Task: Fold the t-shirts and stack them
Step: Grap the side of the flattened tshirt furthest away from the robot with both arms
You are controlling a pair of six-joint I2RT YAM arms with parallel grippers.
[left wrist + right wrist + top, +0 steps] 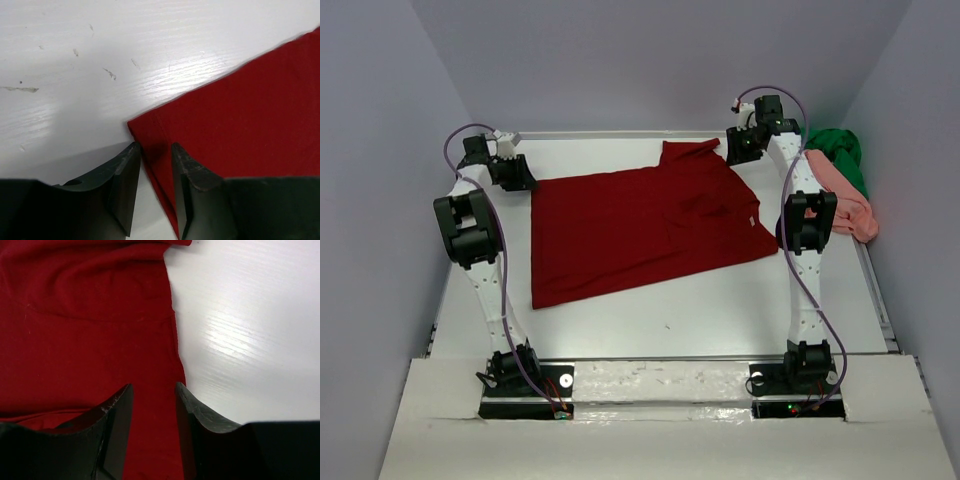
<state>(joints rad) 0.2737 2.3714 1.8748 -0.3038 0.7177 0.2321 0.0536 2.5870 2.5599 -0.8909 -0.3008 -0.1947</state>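
Note:
The dark red t-shirt [640, 225] lies spread flat across the middle of the white table [720, 310]. My left gripper [517, 173] is down at its far left corner. In the left wrist view the gripper [154, 149] is open by a narrow gap, and the shirt's corner [240, 120] lies between the jaws. My right gripper [741, 148] is at the shirt's far right edge. In the right wrist view it [152, 387] is open, with the shirt's edge [90, 330] between the jaws. The bright green t-shirt [840, 150] and the salmon pink t-shirt [848, 205] lie bunched at the table's right edge.
Grey walls close in the table on the left, back and right. A white board [660, 395] covers the near edge by the arm bases. The right arm [807, 230] stands between the red shirt and the bunched shirts.

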